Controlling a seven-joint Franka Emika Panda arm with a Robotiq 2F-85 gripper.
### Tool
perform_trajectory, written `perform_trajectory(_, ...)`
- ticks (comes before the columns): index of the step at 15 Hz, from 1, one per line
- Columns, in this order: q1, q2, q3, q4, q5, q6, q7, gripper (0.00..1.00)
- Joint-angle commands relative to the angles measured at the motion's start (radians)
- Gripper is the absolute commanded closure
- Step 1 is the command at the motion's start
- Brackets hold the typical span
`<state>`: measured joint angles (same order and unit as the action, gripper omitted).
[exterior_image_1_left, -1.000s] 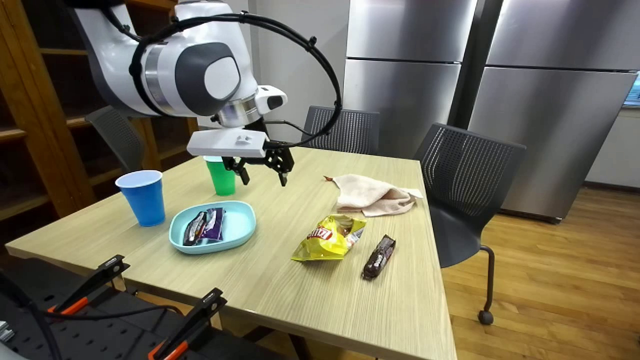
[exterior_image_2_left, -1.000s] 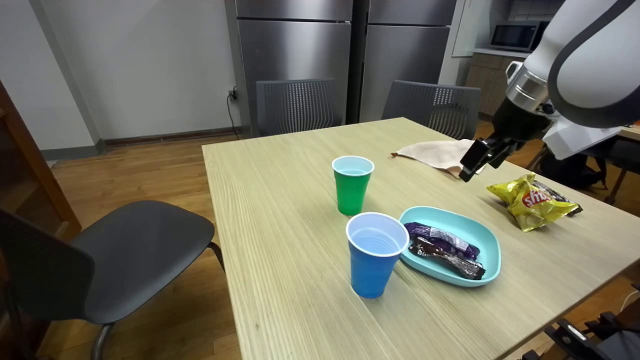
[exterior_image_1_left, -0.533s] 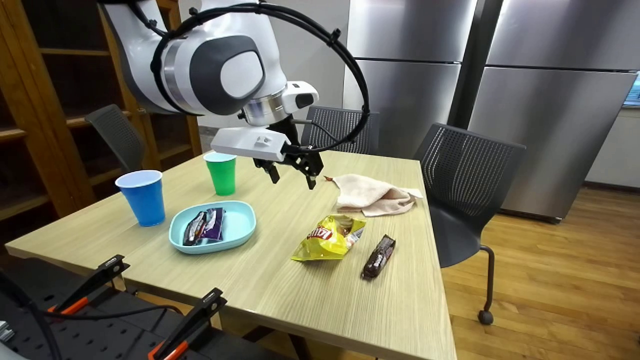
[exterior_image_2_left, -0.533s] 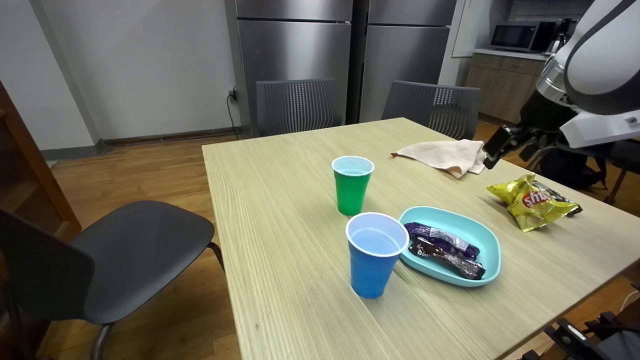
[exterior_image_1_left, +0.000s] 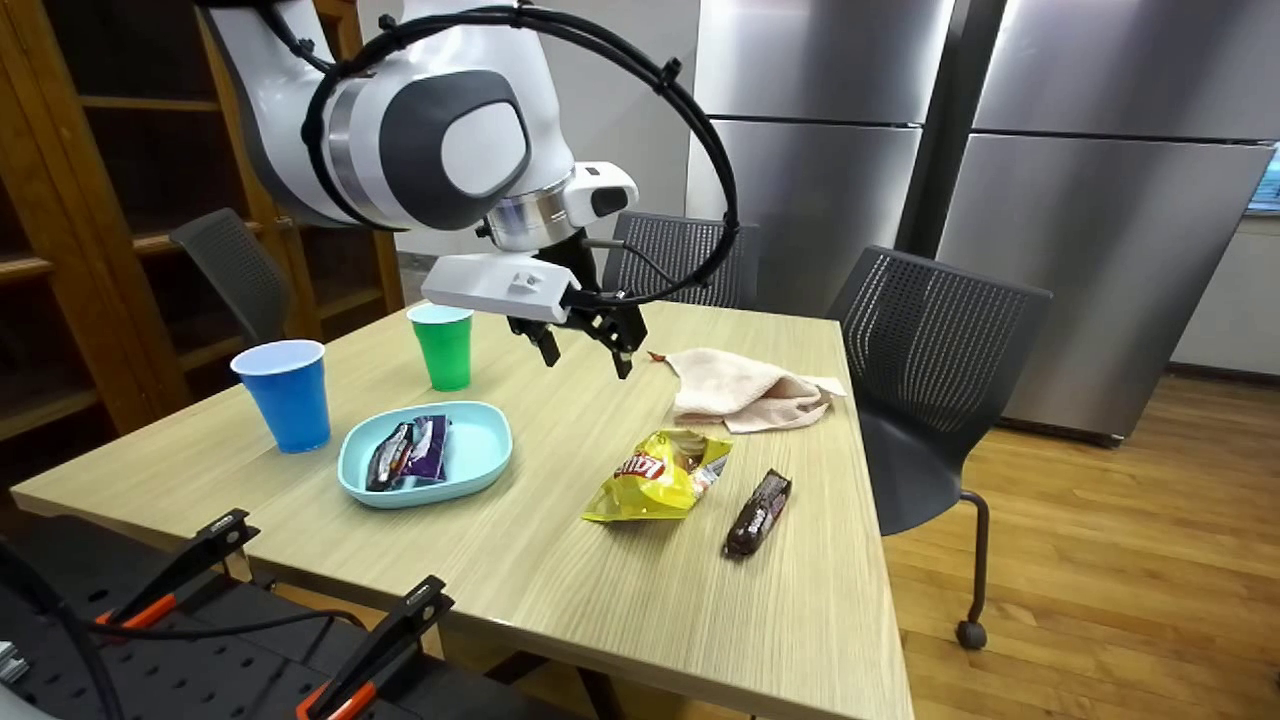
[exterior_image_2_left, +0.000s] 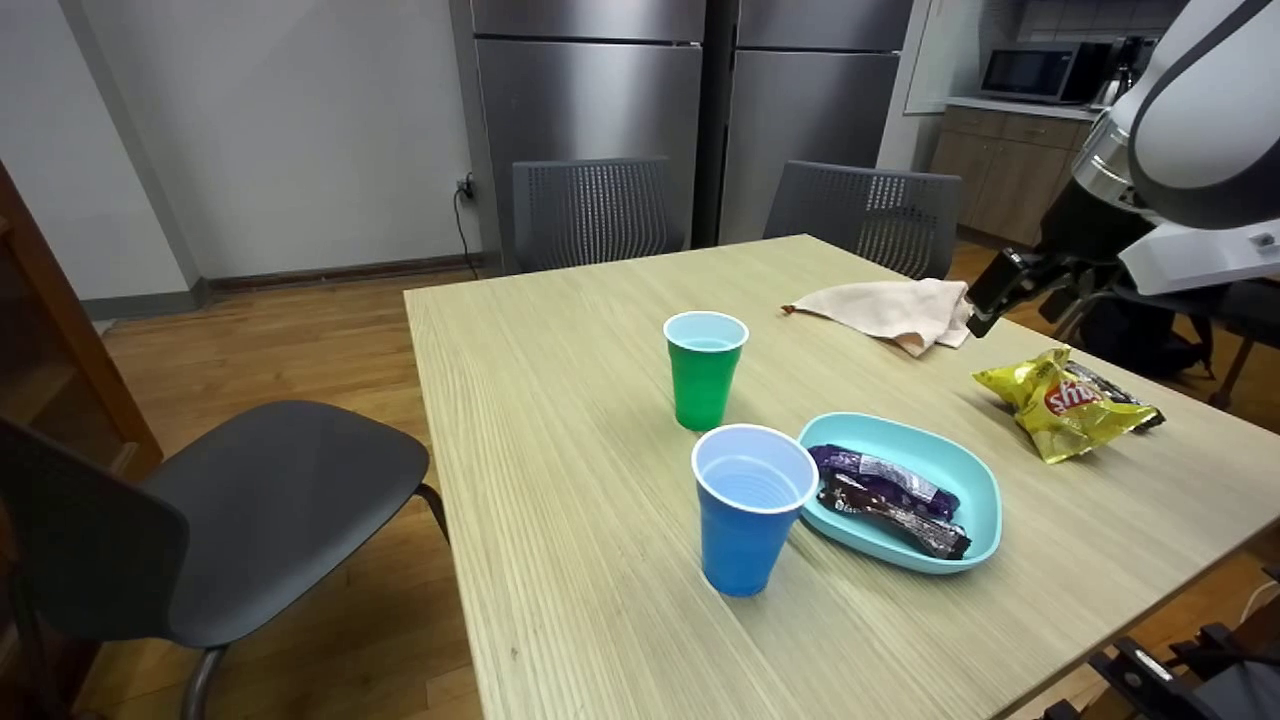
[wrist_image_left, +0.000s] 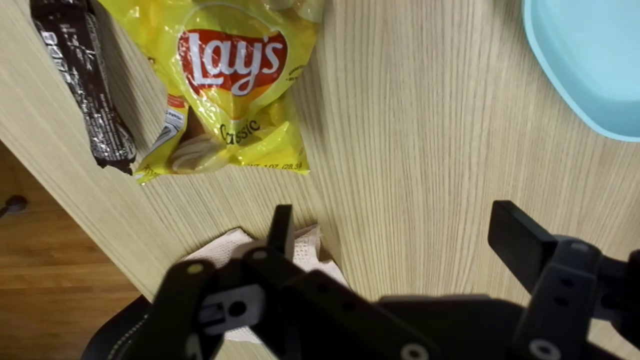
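My gripper (exterior_image_1_left: 587, 362) hangs above the table with its jaws wide apart and nothing between them. In the wrist view, bare wood grain shows between the fingertips, and the left finger (wrist_image_left: 283, 227) partly covers a pale pink cloth (wrist_image_left: 307, 250) lying below. That crumpled cloth (exterior_image_1_left: 745, 390) is near the table's edge. A yellow Lay's chip bag (wrist_image_left: 235, 70) lies ahead of the fingers, with a dark wrapped bar (wrist_image_left: 82, 80) beside it. The light blue tray (wrist_image_left: 595, 60) is at upper right there. In an exterior view it holds a purple wrapped bar (exterior_image_2_left: 885, 475) and a dark one (exterior_image_2_left: 890, 520).
A blue cup (exterior_image_2_left: 748, 530) stands upright close by the tray, and a green cup (exterior_image_2_left: 703, 385) is farther back. Dark chairs (exterior_image_1_left: 930, 390) surround the table (exterior_image_1_left: 560, 560). Black clamps (exterior_image_1_left: 380, 640) sit at the near edge in an exterior view. Steel refrigerators (exterior_image_1_left: 805, 200) stand behind.
Over the first half second the arm and its open gripper moved right in both exterior views, toward the cloth. Since then they have held still. Nothing on the table has moved.
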<state>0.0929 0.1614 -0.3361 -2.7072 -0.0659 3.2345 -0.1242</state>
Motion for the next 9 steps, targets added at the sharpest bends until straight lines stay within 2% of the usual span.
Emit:
perform_trajectory(1, 0.000, 0.000, 0.000, 0.000, 0.000, 0.000, 0.000, 0.00)
perform_trajectory(5, -0.015, -0.043, 0.001, -0.010, -0.011, -0.036, -0.016, 0.00)
perform_trajectory(8, -0.064, -0.090, 0.019, -0.012, -0.010, -0.121, -0.038, 0.00)
perform_trajectory(9, -0.104, -0.097, 0.037, -0.004, -0.028, -0.154, -0.029, 0.00)
